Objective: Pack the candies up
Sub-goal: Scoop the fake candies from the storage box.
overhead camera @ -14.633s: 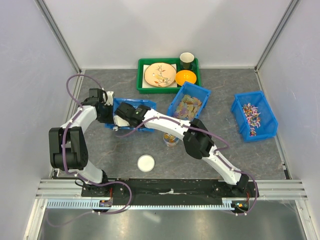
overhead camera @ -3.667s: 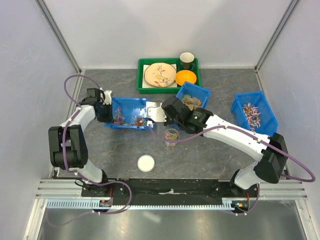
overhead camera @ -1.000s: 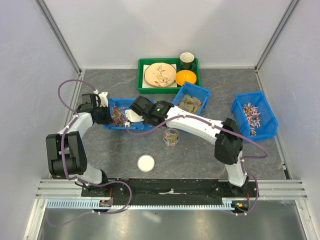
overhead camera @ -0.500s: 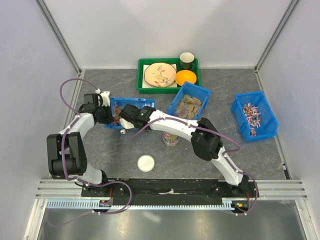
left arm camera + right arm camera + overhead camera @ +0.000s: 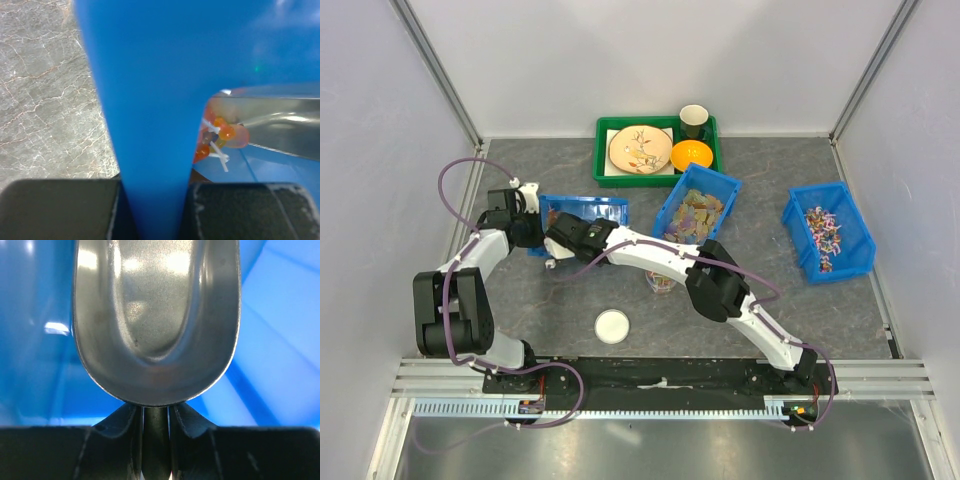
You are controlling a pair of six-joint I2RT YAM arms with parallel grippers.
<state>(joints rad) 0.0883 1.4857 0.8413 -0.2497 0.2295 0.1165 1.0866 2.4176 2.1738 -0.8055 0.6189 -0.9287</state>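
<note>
My left gripper is shut on the left wall of the blue bin, which fills the middle of the left wrist view. Inside that bin lie the candies, orange and red, with white twisted ends. My right gripper is shut on the handle of a metal scoop. The scoop's bowl is empty and sits low in the bin's left end, close to the candies. From above, the right gripper covers most of the bin. A clear cup holding some candies stands right of the bin, partly under the right arm.
A round white lid lies in front of the cup. A green tray at the back holds a plate, an orange bowl and a dark cup. One blue bin holds flat packets; another at the right holds tiny sweets.
The right arm has swung the scoop leftward through the blue bin to its left end. The left gripper has kept its hold on the bin wall.
</note>
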